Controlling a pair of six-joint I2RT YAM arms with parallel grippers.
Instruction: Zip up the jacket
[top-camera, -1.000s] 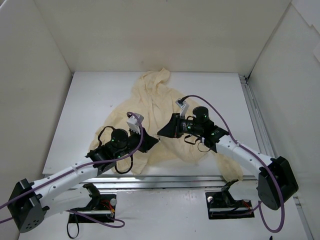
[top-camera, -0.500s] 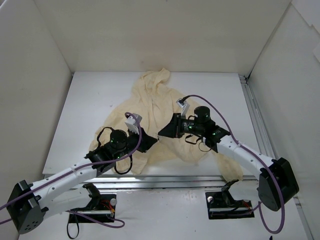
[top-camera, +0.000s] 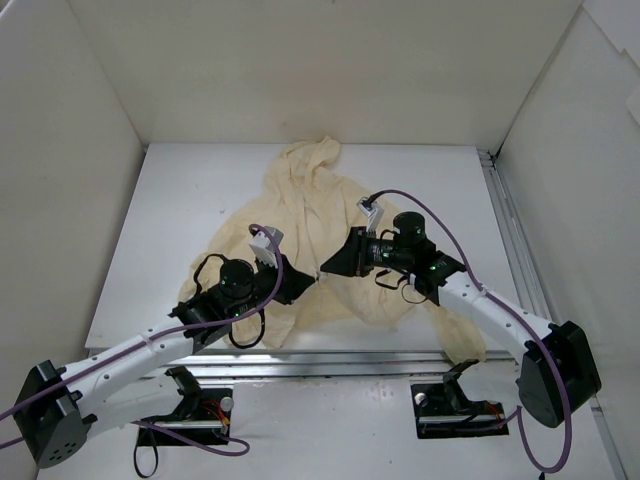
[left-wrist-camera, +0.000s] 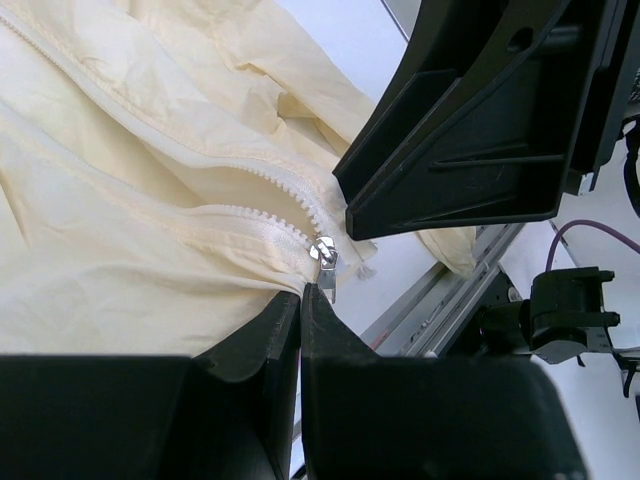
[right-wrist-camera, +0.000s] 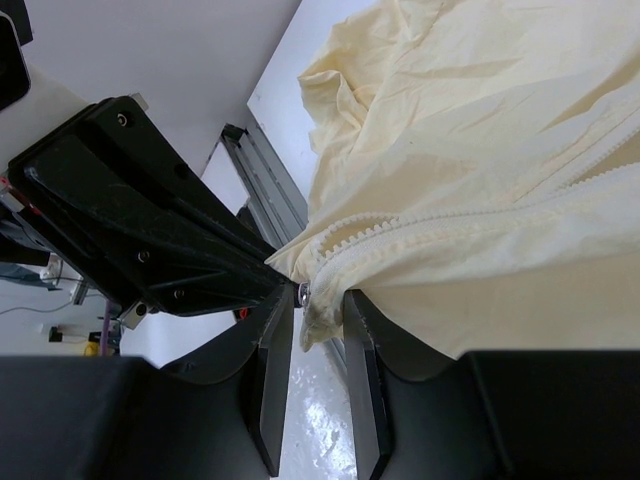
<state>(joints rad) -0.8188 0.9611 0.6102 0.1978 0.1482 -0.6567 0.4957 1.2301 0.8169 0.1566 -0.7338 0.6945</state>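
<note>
The pale yellow-cream jacket (top-camera: 315, 235) lies spread on the table with its hood at the back. Its zipper teeth (left-wrist-camera: 255, 190) are parted above the small metallic pull (left-wrist-camera: 325, 255), which sits at the bottom hem. My left gripper (top-camera: 300, 283) is shut on the hem right under the pull (left-wrist-camera: 301, 296). My right gripper (top-camera: 335, 265) faces it from the right. Its fingers (right-wrist-camera: 272, 345) stand a little apart, with the bunched lower end of the zipper (right-wrist-camera: 325, 300) loose between them. The two grippers' tips almost touch.
The table's metal front rail (top-camera: 330, 345) runs just in front of both grippers. White walls (top-camera: 90, 150) enclose the table on the left, back and right. A fold of the jacket (top-camera: 462, 340) hangs over the front edge beside the right arm.
My right gripper has shifted slightly right and toward the front with the fabric in it. My left gripper has barely moved.
</note>
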